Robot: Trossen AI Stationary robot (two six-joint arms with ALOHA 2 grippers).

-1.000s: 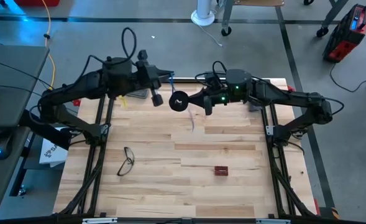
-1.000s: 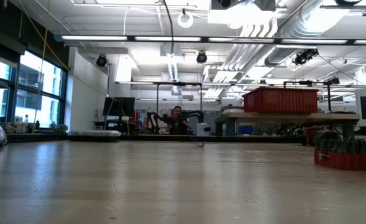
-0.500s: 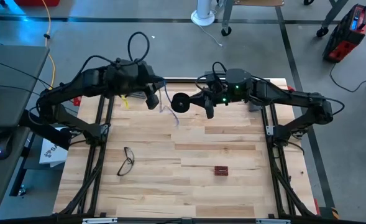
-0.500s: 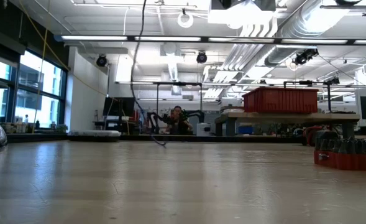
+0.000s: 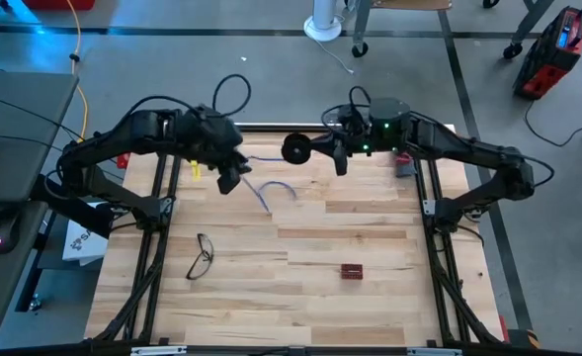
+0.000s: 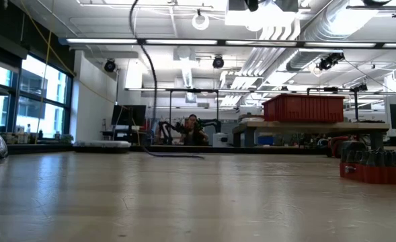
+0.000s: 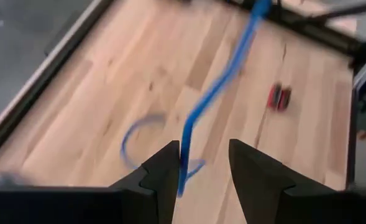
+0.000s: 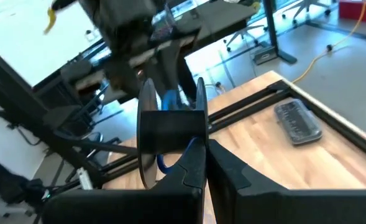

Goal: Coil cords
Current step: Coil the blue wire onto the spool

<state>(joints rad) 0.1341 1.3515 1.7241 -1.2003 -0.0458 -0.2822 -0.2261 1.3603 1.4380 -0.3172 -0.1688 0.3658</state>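
The blue cord runs from a dark spool down to the far middle of the table, where its loose end lies in a slack curve. My right gripper is shut at the spool, above the table's far edge. No turns of cord show on the spool. My left gripper hangs open over the table left of the spool. The cord passes between its fingers. My left gripper stands open around the cord, which runs close beside one finger; I cannot tell whether it touches. My right gripper holds the spool at its barrel; the fingers hide the contact. The fingers come level from the table's right. The spool is lifted clear, one flange up.
Eyeglasses lie at the near left of the table and a small red block at the near right. A grey flat device lies by the far right corner. Dark frame rails run along both sides.
My left gripper has opened and let go of the cord while moving toward the table's left and near edges. The cord's loose end has dropped and now lies curved on the table. My right gripper has carried the spool slightly toward the far edge.
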